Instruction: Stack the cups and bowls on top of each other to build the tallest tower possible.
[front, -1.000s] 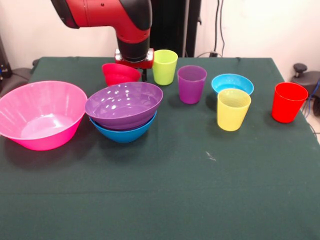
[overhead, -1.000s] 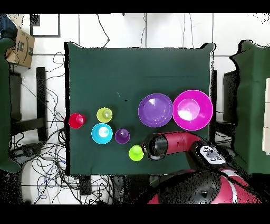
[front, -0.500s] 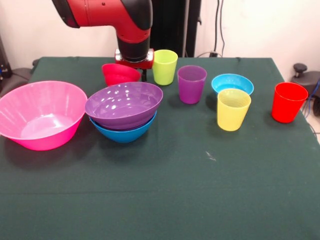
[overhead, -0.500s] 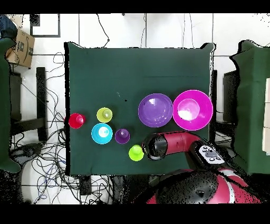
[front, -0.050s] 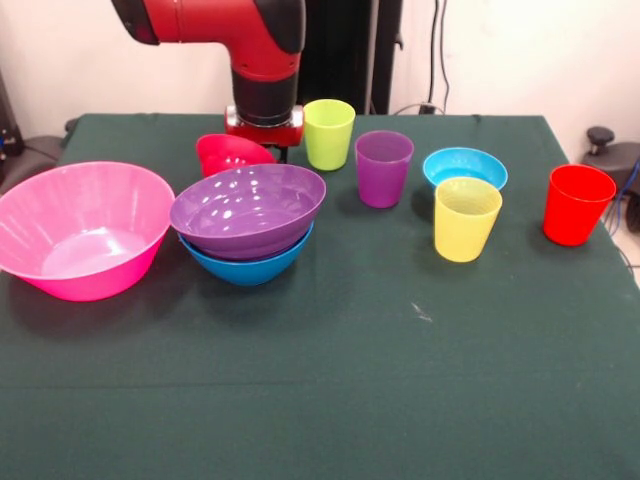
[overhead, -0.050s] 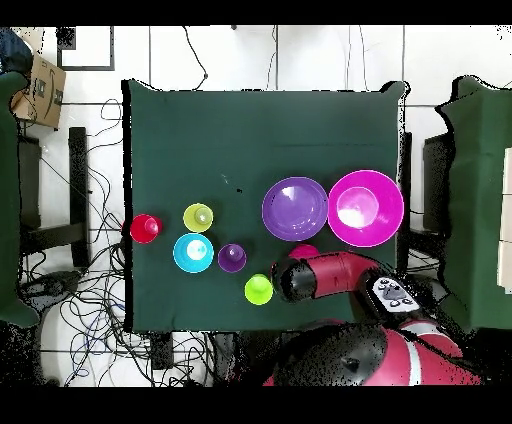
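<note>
The red and black arm comes down at the back of the green counter (front, -0.050s: 400, 380), and its gripper (front, -0.050s: 284, 152) sits just behind the small red bowl (front, -0.050s: 230, 153), which is tipped on its side; I cannot tell if the gripper is gripping it or is loose. The big purple bowl (front, -0.050s: 248, 208) sits inside the blue bowl (front, -0.050s: 250, 268), with the very big pink bowl (front, -0.050s: 80, 228) just beside them. The lime green cup (front, -0.050s: 328, 133), purple cup (front, -0.050s: 383, 168), yellow cup (front, -0.050s: 466, 218) and red cup (front, -0.050s: 577, 204) stand upright on their own, and the light blue bowl (front, -0.050s: 464, 165) is right behind the yellow cup.
</note>
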